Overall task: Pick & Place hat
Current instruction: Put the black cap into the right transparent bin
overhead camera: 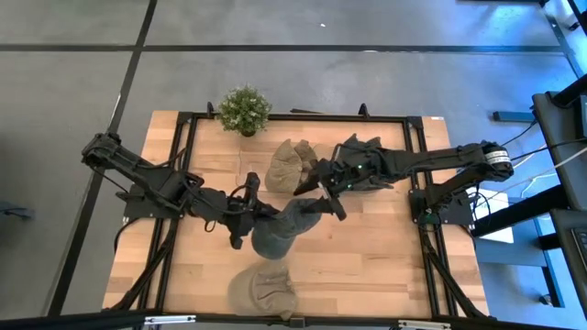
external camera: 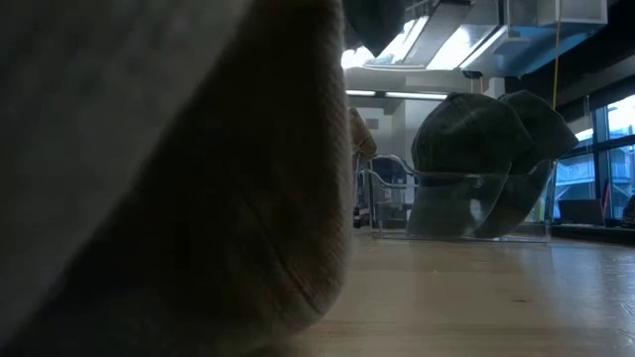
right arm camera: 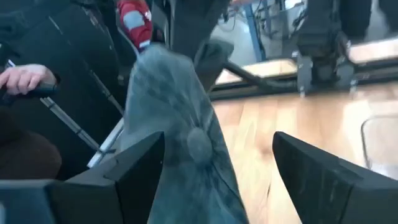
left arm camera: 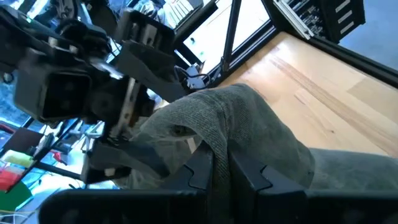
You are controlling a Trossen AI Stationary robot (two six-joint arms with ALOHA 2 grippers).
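From the left of the overhead picture the left arm reaches in toward the centre of the light wooden table (overhead camera: 367, 257), and its left gripper (overhead camera: 255, 213) has its fingers pinched tight on a fold of the grey-green fabric cap (overhead camera: 280, 229), which sits just below the middle of the frame. The left wrist camera shows it close up: two dark fingers (left arm camera: 202, 171) pressed together over a ridge of the cap's cloth (left arm camera: 249, 134), with the other arm's hardware crowding the upper left of that picture. Straight below, at the bottom centre of the overhead frame, lies a tan cap (overhead camera: 261, 289), well apart from the action. Up at the top centre stands a small green potted plant (overhead camera: 244, 110), and just right of it, below, a second tan cap (overhead camera: 292, 165). Moving right, the right gripper (overhead camera: 321, 203) comes in from the right edge and hangs at the grey-green cap's upper right end, jaws spread wide; the right wrist view shows the cap's crown, button and all (right arm camera: 199, 143), lying between the two parted fingers (right arm camera: 323, 174), neither one touching it. In the table-level view, dark caps (external camera: 466, 149) rest in a clear holder right of centre.
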